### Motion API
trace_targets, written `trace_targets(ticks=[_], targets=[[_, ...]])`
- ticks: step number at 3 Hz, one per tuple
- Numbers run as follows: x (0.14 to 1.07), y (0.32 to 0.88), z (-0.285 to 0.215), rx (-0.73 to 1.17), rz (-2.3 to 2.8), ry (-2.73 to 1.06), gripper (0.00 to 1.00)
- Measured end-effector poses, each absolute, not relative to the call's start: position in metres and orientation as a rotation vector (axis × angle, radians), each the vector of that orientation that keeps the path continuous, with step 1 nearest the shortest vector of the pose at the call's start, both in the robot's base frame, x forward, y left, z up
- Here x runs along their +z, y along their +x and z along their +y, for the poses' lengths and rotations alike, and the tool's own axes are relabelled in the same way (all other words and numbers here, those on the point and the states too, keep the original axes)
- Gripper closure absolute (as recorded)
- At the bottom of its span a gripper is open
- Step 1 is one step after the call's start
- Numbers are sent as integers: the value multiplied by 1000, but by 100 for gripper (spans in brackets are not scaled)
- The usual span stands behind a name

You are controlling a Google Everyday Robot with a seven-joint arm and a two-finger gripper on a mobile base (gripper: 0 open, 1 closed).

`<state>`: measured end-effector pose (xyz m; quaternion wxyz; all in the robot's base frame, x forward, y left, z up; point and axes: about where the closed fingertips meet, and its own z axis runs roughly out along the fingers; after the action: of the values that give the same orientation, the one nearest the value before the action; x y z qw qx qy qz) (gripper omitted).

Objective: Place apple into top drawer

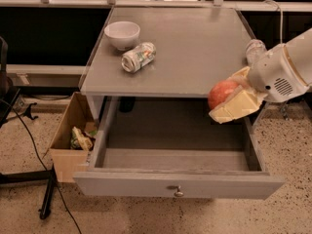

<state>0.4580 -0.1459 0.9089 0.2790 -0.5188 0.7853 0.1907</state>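
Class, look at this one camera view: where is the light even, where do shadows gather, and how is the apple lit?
Camera view: the tabletop is evenly lit, without strong glare; the top drawer is shaded inside, darkest at the back under the tabletop; the apple, held in the jaws of the gripper above the drawer's right side, is brightly lit.
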Motion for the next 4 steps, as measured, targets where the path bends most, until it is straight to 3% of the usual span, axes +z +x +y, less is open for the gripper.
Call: trace_targets(ticks=[4], targets=[[812,516,-158,405,1932,-1512,100]])
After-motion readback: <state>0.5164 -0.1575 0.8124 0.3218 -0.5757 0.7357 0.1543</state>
